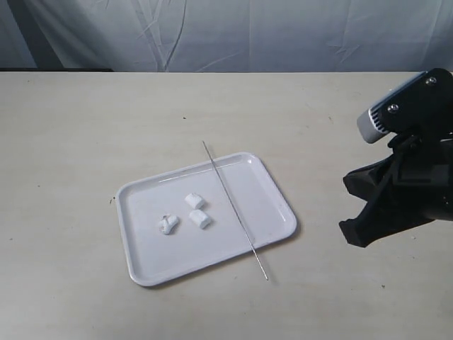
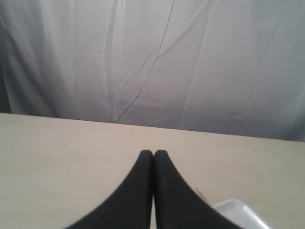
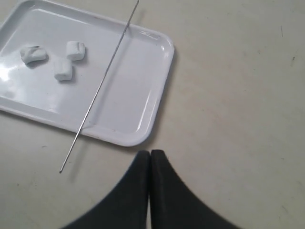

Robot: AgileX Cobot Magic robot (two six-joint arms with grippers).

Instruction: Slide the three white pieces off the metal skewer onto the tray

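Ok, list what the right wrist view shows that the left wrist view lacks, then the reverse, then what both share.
Only the right wrist view: three small white chunks loose in the glossy white rectangular tray, the thin bare metal skewer across it, the shut right gripper. Only the left wrist view: the creased grey curtain, the shut left gripper. Both: the beige table and the tray, just a corner in the left view.

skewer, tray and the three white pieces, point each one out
metal skewer (image 1: 234,209), exterior view, middle of the rod
tray (image 1: 265,209), exterior view, bare floor right of the skewer
three white pieces (image 1: 167,224), exterior view, the piece farthest from the skewer
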